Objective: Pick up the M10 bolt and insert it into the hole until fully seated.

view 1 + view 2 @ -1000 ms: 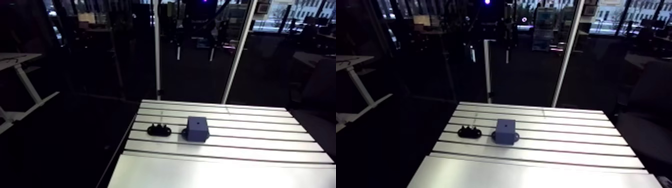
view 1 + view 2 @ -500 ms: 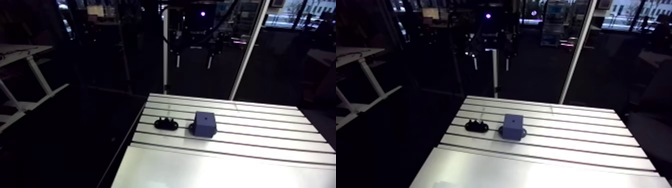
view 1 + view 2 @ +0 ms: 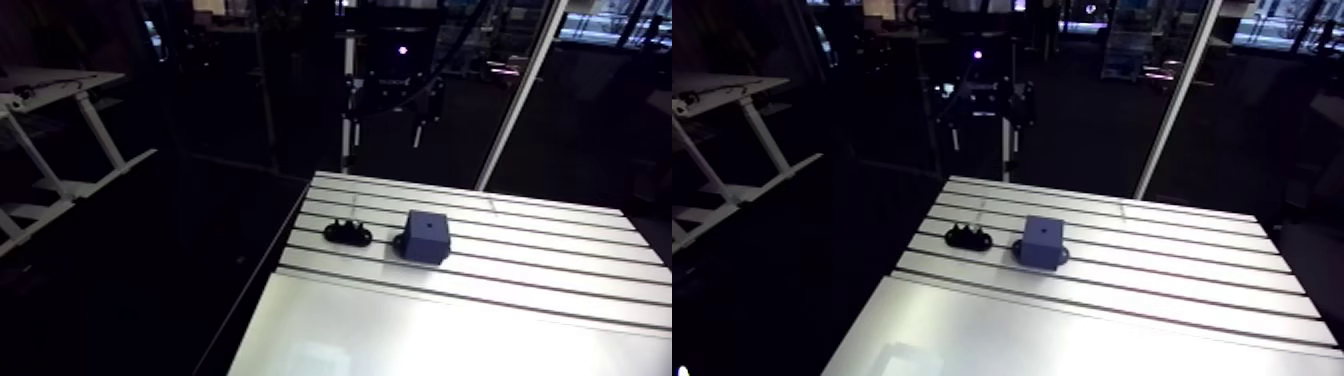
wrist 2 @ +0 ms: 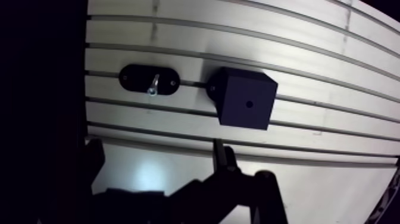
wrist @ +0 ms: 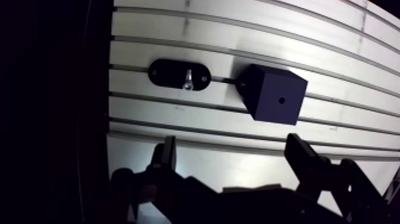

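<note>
A silver M10 bolt (image 5: 187,79) stands in a black oval holder (image 5: 178,74) near the table's left edge. Right beside the holder sits a dark blue block (image 5: 274,93) with a small round hole (image 5: 281,100) in its top face. In the arm view the holder (image 3: 346,233) and block (image 3: 426,235) sit side by side on the slotted table (image 3: 560,290). My gripper (image 5: 232,156) hovers high over the table, short of both parts, open with nothing between its fingers (image 5: 163,156). In the arm view it hangs dark above the table's far edge.
A smooth, reflective plate (image 3: 420,335) covers the near part of the table. The table's left edge (image 3: 265,285) drops into darkness close to the holder. A slanted pale post (image 3: 515,110) rises behind the far edge.
The whole arm view has shifted, so the camera has moved with the arm. Holder, bolt and block stand where they were on the table.
</note>
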Controlling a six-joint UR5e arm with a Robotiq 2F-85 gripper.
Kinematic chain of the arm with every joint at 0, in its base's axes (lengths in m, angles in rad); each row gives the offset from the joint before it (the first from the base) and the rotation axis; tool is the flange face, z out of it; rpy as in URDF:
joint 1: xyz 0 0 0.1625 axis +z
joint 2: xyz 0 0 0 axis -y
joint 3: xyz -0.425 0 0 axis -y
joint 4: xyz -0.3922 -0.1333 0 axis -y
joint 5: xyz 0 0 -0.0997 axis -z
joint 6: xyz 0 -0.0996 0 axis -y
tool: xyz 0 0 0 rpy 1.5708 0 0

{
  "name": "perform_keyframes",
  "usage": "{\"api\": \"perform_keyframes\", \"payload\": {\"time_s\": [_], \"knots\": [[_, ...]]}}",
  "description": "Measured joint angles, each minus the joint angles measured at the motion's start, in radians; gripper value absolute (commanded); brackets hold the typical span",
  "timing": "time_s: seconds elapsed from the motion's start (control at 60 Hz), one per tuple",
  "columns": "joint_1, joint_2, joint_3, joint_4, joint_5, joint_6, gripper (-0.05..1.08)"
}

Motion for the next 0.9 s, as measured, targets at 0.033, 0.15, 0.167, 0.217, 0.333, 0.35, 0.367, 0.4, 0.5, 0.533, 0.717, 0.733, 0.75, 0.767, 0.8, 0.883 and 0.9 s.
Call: {"api": "perform_keyframes", "payload": {"time_s": [0.033,0.15,0.167,0.217,0.333,0.35,0.367,0.4,0.5,0.533,0.717,0.733,0.75,0.767,0.8,0.883,0.9], "knots": [[0.001,0.003,0.004,-0.006,0.000,0.002,0.01],[0.006,0.014,0.023,-0.029,0.000,0.006,0.01],[0.007,0.016,0.026,-0.033,0.000,0.006,0.01],[0.010,0.021,0.035,-0.045,-0.001,0.007,0.01],[0.019,0.034,0.054,-0.073,-0.001,0.008,0.01],[0.020,0.036,0.056,-0.077,-0.001,0.008,0.01],[0.023,0.040,0.060,-0.084,-0.001,0.009,0.01],[0.026,0.044,0.064,-0.093,-0.001,0.009,0.01],[0.036,0.057,0.078,-0.122,-0.001,0.009,0.01],[0.038,0.061,0.083,-0.133,-0.001,0.009,0.01],[0.053,0.083,0.116,-0.204,-0.001,0.009,0.01],[0.055,0.085,0.119,-0.211,-0.001,0.009,0.01],[0.057,0.087,0.123,-0.220,-0.001,0.009,0.01],[0.058,0.088,0.125,-0.225,-0.001,0.009,0.01],[0.060,0.091,0.129,-0.234,-0.001,0.009,0.01],[0.064,0.099,0.139,-0.255,-0.002,0.010,0.02],[0.065,0.101,0.140,-0.258,-0.002,0.010,0.02]]}}
